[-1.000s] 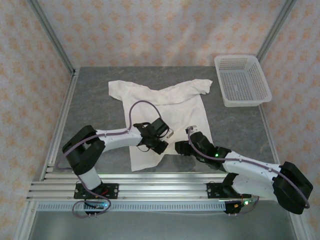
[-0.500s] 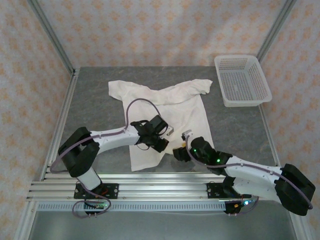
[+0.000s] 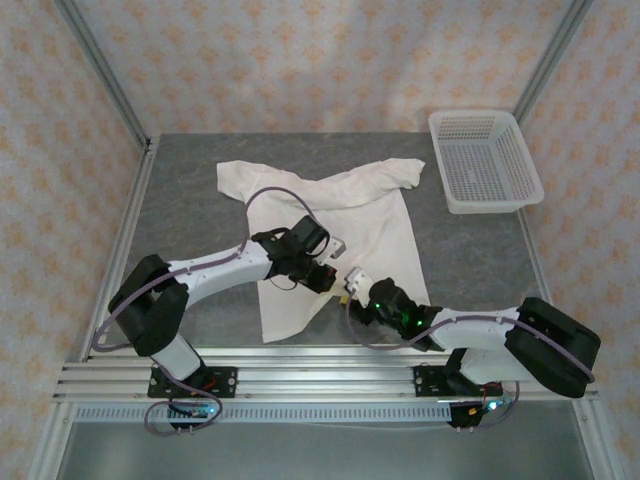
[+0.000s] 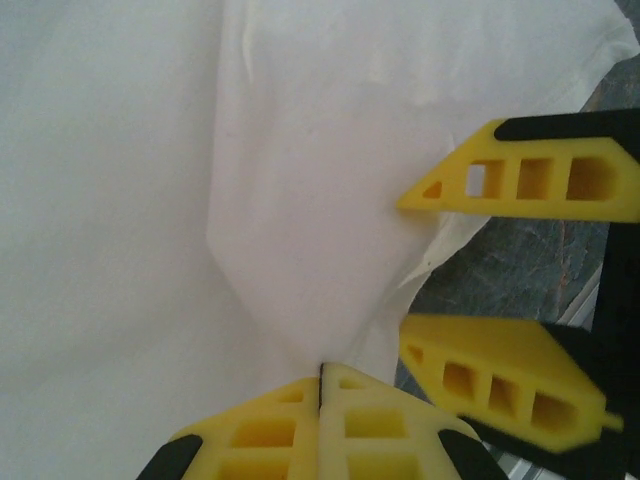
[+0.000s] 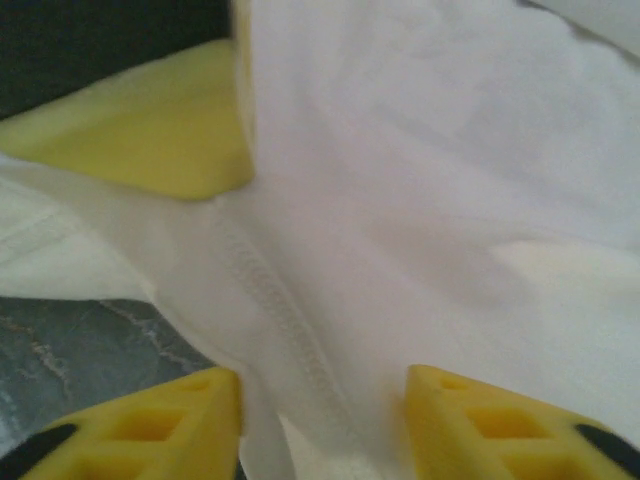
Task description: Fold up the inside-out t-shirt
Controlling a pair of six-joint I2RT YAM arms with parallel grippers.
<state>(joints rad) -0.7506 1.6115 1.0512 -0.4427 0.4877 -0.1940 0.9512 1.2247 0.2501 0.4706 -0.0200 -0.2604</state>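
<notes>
The shirt (image 3: pixel 345 215) lies spread on the table (image 3: pixel 190 200), roughly centred, with its collar and both sleeves toward the far edge and its hem toward the arm bases. The left sleeve (image 3: pixel 238 180) lies flat; the right sleeve (image 3: pixel 405 170) is bunched. The near-left corner of the hem reaches close to the table's near edge. The near-right part of the hem is lifted where the two grippers meet. The left gripper (image 3: pixel 335 262) is over the lower body of the shirt. In the left wrist view its jaws are pressed together, with the cloth drawn to a peak between them (image 4: pixel 322 368). The right gripper (image 3: pixel 352 283) sits just beside it on the near-right side. Its jaws are apart and straddle the stitched hem seam (image 5: pixel 320 385), and cloth lies between the fingers. Bare table runs along the left side of the shirt and on the right between the shirt and the basket (image 3: pixel 485 160). The basket stands at the far-right corner, well apart from the shirt. Count: one shirt, one basket, two grippers.
</notes>
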